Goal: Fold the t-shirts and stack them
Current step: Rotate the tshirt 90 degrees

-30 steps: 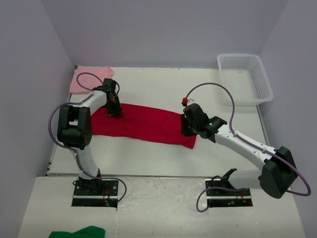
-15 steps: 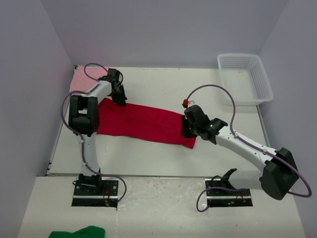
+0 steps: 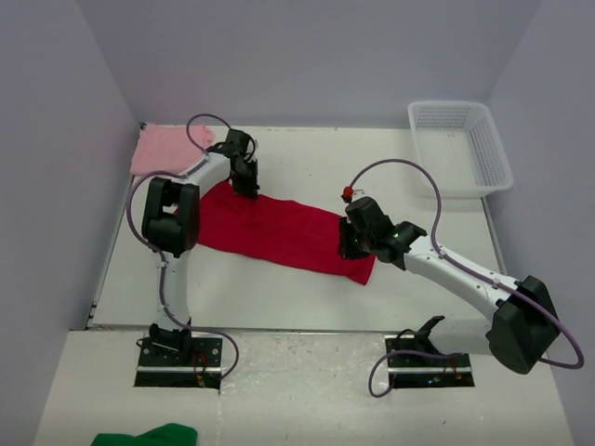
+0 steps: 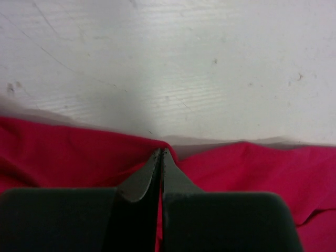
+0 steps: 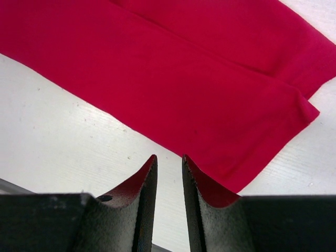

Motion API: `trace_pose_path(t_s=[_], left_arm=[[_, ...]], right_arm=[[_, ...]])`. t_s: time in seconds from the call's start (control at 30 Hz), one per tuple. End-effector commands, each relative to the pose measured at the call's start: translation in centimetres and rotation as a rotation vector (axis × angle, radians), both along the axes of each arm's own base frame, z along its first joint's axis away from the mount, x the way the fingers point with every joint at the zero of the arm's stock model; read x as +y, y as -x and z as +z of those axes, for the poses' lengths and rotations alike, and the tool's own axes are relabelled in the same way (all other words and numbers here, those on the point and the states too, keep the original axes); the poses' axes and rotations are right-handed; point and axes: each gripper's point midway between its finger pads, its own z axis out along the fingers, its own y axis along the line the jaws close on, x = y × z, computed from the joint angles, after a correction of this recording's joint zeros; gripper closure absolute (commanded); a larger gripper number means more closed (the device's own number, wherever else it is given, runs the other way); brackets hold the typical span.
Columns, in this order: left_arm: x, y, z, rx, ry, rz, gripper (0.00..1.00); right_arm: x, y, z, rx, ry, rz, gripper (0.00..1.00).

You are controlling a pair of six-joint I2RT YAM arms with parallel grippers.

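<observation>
The crimson red t-shirt (image 3: 288, 232) lies as a long folded strip across the table's middle. It also shows in the left wrist view (image 4: 63, 157) and the right wrist view (image 5: 210, 84). My left gripper (image 3: 246, 183) is shut on the strip's far edge near its left end, with red cloth pinched between the jaws (image 4: 160, 150). My right gripper (image 3: 348, 247) hovers over the strip's right end. Its jaws (image 5: 169, 157) stand a little apart with bare table between them and hold nothing. The pale pink t-shirt (image 3: 165, 149) lies folded at the far left corner.
A white mesh basket (image 3: 460, 147) stands at the far right. A green cloth (image 3: 149, 435) lies on the near ledge at bottom left. Walls close in the table on the left, back and right.
My left gripper has moved right along the shirt's far edge, dragging the strip's left end to the right. The strip's right end has shifted slightly right. The right arm has barely moved.
</observation>
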Motion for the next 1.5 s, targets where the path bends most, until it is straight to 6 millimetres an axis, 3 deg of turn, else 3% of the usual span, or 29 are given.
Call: trace_pose_path(t_s=[0.0, 0.13, 0.23, 0.27, 0.3, 0.37, 0.4, 0.53, 0.63, 0.9, 1.27, 1.3, 1.47], left_arm=[[0.0, -0.5, 4.7, -0.136, -0.035, -0.002, 1.0], [-0.5, -0.4, 10.2, -0.293, 0.033, -0.014, 1.0], [-0.3, 0.3, 12.6, -0.307, 0.035, 0.004, 1.0], [0.2, 0.4, 13.0, -0.306, 0.014, 0.029, 1.0], [0.4, 0.7, 13.3, -0.297, 0.015, 0.052, 1.0], [1.3, 1.9, 14.0, -0.278, -0.008, 0.092, 1.0], [1.6, 2.5, 14.9, -0.282, 0.0, 0.129, 1.0], [4.8, 6.5, 12.1, -0.165, -0.122, 0.261, 1.0], [5.8, 9.2, 9.6, -0.07, -0.157, 0.306, 1.0], [7.2, 12.8, 4.8, 0.027, -0.209, 0.359, 1.0], [6.5, 9.6, 0.6, 0.129, -0.224, 0.366, 1.0], [6.1, 8.3, -0.1, 0.135, -0.222, 0.359, 1.0], [5.7, 6.6, -1.5, 0.144, -0.232, 0.337, 1.0]], right_arm=[[1.0, -0.5, -0.1, 0.005, -0.028, 0.01, 0.73], [1.0, -1.4, -0.9, 0.028, 0.014, -0.025, 0.73], [0.4, -2.7, -1.3, 0.055, 0.094, -0.099, 0.8], [0.6, -2.8, -2.7, 0.096, 0.135, -0.084, 0.83], [1.2, -3.5, -2.2, 0.097, 0.14, -0.084, 0.85], [0.8, -3.7, -4.3, 0.153, 0.216, -0.1, 0.9], [0.8, -4.3, -4.3, 0.142, 0.233, -0.112, 0.91], [1.8, -5.0, -5.1, 0.158, 0.221, -0.098, 0.93], [2.4, -5.3, -5.8, 0.167, 0.218, -0.088, 0.93], [2.9, -5.3, -7.4, 0.201, 0.225, -0.07, 0.94], [2.3, -2.6, -10.7, 0.309, 0.217, -0.067, 0.95], [2.0, -1.1, -11.8, 0.346, 0.205, -0.061, 0.95], [1.3, 1.6, -12.8, 0.379, 0.201, -0.053, 0.96]])
